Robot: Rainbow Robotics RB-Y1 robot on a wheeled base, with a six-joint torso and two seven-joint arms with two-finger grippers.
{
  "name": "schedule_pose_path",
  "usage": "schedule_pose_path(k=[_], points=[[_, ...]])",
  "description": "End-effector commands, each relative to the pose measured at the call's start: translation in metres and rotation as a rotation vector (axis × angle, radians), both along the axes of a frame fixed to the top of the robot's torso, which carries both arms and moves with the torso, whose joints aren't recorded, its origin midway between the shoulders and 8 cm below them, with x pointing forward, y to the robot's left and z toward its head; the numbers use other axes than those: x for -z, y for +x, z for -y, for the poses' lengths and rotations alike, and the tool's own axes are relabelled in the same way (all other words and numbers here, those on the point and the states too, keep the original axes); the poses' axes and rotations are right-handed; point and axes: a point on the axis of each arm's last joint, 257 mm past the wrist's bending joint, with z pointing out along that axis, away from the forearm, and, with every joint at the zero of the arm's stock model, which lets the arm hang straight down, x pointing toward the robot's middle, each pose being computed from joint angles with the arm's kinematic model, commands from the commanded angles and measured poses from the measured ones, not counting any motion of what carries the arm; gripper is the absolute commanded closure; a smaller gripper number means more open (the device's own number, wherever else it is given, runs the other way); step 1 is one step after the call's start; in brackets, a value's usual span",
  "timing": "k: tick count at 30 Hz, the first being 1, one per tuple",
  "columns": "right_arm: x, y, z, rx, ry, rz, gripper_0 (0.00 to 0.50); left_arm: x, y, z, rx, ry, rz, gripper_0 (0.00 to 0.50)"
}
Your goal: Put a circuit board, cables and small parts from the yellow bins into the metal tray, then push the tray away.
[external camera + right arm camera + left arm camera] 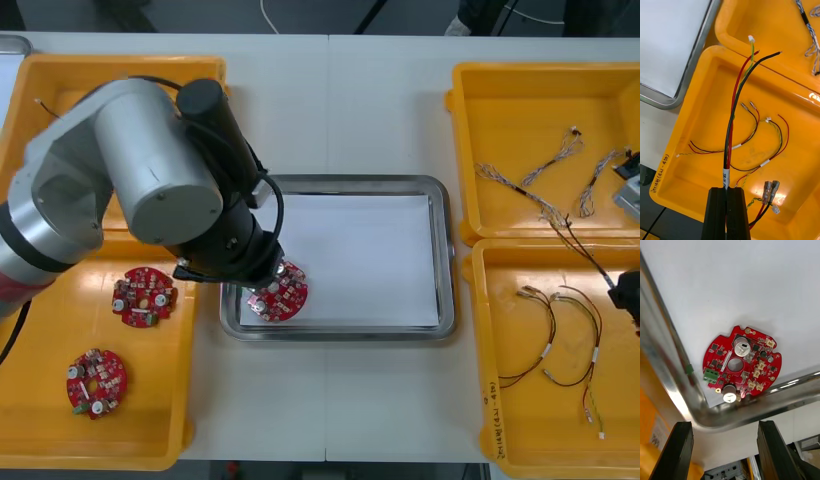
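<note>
A round red circuit board [741, 363] lies flat on the white inside of the metal tray [752, 416], in its near left corner [280, 292]. My left gripper [724, 425] hangs open just above it, one finger on each side and nothing between them; in the front view the left arm [160, 170] covers it. My right gripper [728, 191] is shut on a cable of black and red wires [733, 123] above the near right yellow bin [696, 112]. From the front, that cable [585, 255] runs up and left from the right gripper [628, 290].
Two more red boards [143, 296] [96, 380] lie in the near left bin [40, 420]. Red and yellow cables [560, 340] sit in the near right bin [520, 420]. Blue and white cables [545, 175] lie in the far right bin [520, 90].
</note>
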Motion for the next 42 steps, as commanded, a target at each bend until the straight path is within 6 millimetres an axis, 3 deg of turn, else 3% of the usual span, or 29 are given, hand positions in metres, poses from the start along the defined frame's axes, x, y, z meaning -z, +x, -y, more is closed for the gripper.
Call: schedule_pose_path(k=[1,12,19,24,35,42], points=[[-0.006,0.003,-0.033,-0.102,-0.009,0.023,0.500,-0.051,0.008,-0.014,-0.055,-0.015,0.065,0.000],[-0.005,0.005,-0.093,-0.341,-0.071,0.011,0.500,-0.110,0.037,-0.046,-0.176,-0.116,0.156,0.000],[-0.008,0.011,-0.146,-0.483,-0.081,0.028,0.500,-0.123,0.056,-0.073,-0.258,-0.140,0.176,0.000],[-0.011,0.019,-0.180,-0.557,-0.096,0.044,0.500,-0.129,0.077,-0.104,-0.293,-0.124,0.195,0.000],[0.004,0.034,-0.218,-0.625,-0.157,0.019,0.500,-0.134,0.103,-0.169,-0.336,-0.044,0.231,0.000],[0.026,0.038,-0.218,-0.676,-0.263,-0.006,0.500,-0.132,0.111,-0.203,-0.336,0.023,0.238,0.000]])
